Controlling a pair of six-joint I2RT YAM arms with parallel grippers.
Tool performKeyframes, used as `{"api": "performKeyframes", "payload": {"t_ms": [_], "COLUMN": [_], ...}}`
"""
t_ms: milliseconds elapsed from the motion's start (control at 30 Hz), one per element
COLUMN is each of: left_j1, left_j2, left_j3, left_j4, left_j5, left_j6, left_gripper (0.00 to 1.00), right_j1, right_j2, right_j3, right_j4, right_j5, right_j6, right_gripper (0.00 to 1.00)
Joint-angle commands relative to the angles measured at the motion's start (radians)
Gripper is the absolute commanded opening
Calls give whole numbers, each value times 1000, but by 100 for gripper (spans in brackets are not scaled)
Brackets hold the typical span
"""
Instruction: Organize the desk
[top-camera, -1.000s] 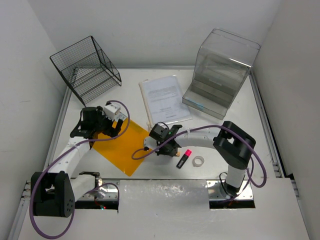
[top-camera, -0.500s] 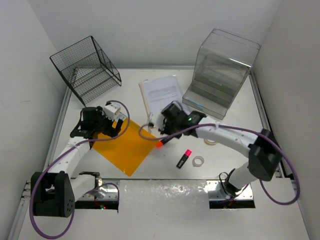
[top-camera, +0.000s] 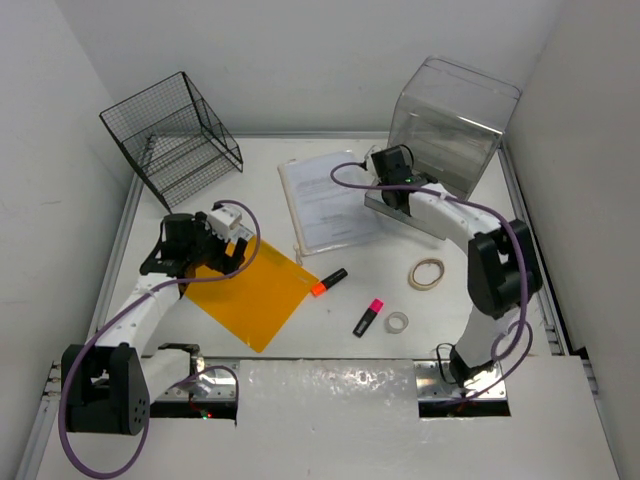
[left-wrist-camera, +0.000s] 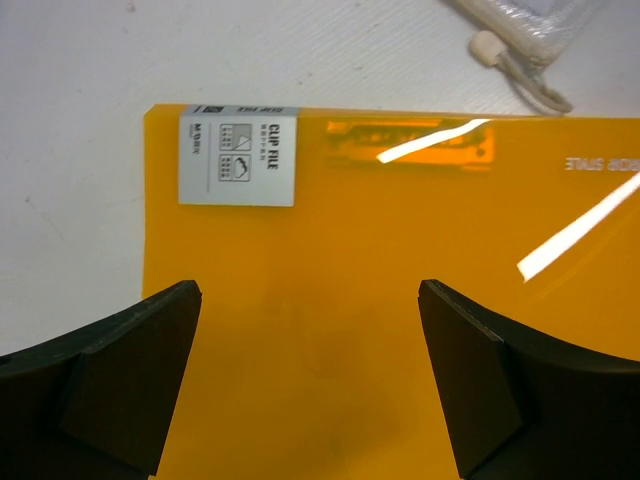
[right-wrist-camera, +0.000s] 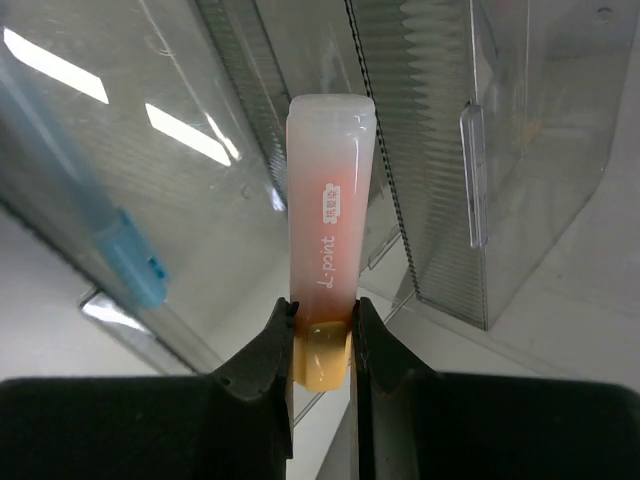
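The desk (top-camera: 255, 195), a white tabletop, fills the top view and lies under everything else. At its 10 o'clock corner sits a black wire rack (top-camera: 175, 140). At 9 o'clock the left gripper (left-wrist-camera: 310, 300) hangs with its jaws spread wide over an orange clip file (left-wrist-camera: 380, 280), gripping nothing. A white label (left-wrist-camera: 238, 156) marks the file's 11 o'clock corner in the wrist view. Printed papers (top-camera: 325, 200) lie toward 12 o'clock. Nearer 5 o'clock lie an orange-tipped marker (top-camera: 329, 282), a pink highlighter (top-camera: 369, 317), a small tape roll (top-camera: 397, 322) and a tan ring (top-camera: 427, 272). At 1 o'clock the right gripper (right-wrist-camera: 322, 330) pinches 1 pale pink tube (right-wrist-camera: 328, 200) marked "L-point", just in front of the clear drawer box (top-camera: 450, 130).
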Motion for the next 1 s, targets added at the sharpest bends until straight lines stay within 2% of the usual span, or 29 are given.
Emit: {"api": "performKeyframes", "payload": {"t_ms": [0,100,167,233,300,433,567,667,700,800,833,867,967], "left_j1": [6,6,6,6,6,6,6,7,9,12,13,15,18], "left_j2": [-33,-46,-46,-46,-46,-43,-41,-39,-38,-33,-32,-30,-26], "left_j3": [73,153,199,224,235,241,215,186,175,149,143,135,117], "left_j4": [20,-37,-53,-50,-34,53,145,222,233,277,297,308,329], "left_j5": [125,231,277,325,328,201,-41,-163,-184,-278,-304,-351,-413], "left_j6": [-35,-35,-42,-55,-65,-142,-208,-237,-242,-262,-268,-270,-274], "left_gripper": [89,89,89,89,89,89,89,89,89,89,90,90,90], "right_j1": [-21,-33,-35,-33,-35,-32,-18,28,69,190,220,267,322], "right_j2": [47,96,118,120,104,52,-40,-129,-152,-233,-253,-256,-221], "right_j3": [87,127,137,146,146,158,161,138,99,-38,-70,-107,-199], "right_j4": [23,14,9,-6,-20,-69,-106,-126,-132,-126,-123,-114,-28], "right_j5": [107,112,124,127,124,93,6,-124,-252,-509,-709,-802,-953], "right_j6": [-42,-55,-58,-50,-38,-3,62,61,48,-54,-80,-120,-127], "right_gripper": [0,5,20,46,50,61,69,74,78,83,85,86,85]}}
